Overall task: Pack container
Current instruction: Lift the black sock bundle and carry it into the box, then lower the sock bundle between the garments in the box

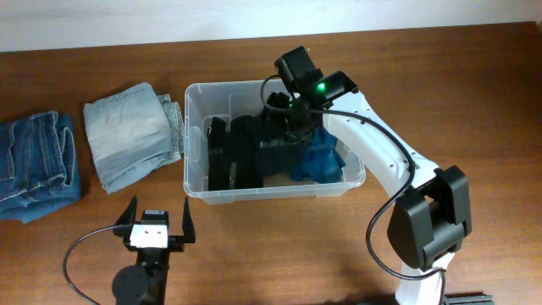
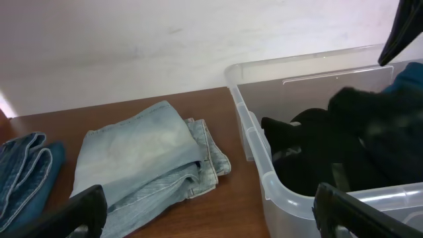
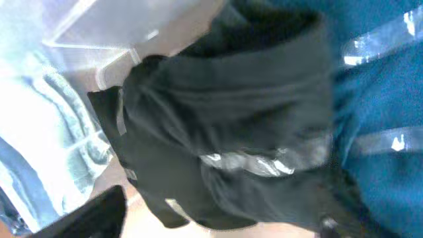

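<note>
Wooden table (image 1: 474,102), clear container (image 1: 275,194), right end effector (image 3: 221,208) spread inside, left end effector (image 1: 159,207) spread outside rim.

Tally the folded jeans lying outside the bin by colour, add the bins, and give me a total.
Light blue jeans: 1
Dark blue jeans: 1
Clear container: 1
Total: 3
</note>
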`<action>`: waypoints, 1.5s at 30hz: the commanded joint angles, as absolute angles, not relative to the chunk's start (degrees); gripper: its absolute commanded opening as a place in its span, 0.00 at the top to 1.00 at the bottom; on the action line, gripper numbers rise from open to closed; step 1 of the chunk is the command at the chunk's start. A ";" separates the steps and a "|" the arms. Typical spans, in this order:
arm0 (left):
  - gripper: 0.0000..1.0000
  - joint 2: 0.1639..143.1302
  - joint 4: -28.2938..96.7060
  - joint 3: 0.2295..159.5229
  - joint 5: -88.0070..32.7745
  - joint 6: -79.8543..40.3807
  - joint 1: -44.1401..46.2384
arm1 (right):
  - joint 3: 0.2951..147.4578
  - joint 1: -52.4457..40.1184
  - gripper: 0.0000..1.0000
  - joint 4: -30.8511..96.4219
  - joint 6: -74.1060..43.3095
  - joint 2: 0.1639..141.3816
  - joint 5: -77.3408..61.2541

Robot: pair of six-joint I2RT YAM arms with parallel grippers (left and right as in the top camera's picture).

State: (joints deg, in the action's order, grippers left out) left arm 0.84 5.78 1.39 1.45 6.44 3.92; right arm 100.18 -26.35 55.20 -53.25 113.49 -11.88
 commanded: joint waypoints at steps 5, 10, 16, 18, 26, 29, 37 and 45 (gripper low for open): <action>0.00 0.34 5.61 0.99 0.80 7.01 3.60 | 100.29 -27.05 0.10 57.12 -37.41 113.84 -9.08; 0.00 0.34 5.63 1.02 0.80 7.01 3.60 | 100.42 -27.00 0.12 56.36 -27.57 113.82 -6.79; 0.00 0.34 5.61 1.02 0.82 7.01 3.60 | 100.40 -27.05 0.48 55.92 -19.79 113.84 -6.81; 0.00 0.34 5.61 1.02 0.82 7.01 3.60 | 100.40 -27.05 0.77 55.70 -18.24 113.84 -6.76; 0.00 0.36 5.61 0.99 0.82 7.01 3.60 | 100.25 -27.05 0.96 53.89 -16.45 114.24 -4.97; 0.00 0.34 5.61 1.02 0.82 7.01 3.60 | 100.22 -27.05 0.96 52.99 -16.45 115.07 -4.89; 0.00 0.34 5.61 0.99 0.82 7.01 3.60 | 100.22 -27.66 0.96 52.42 -16.34 121.27 -4.91; 0.00 0.34 5.61 0.99 0.82 7.01 3.57 | 100.18 -29.61 0.96 53.32 -16.29 128.68 -4.91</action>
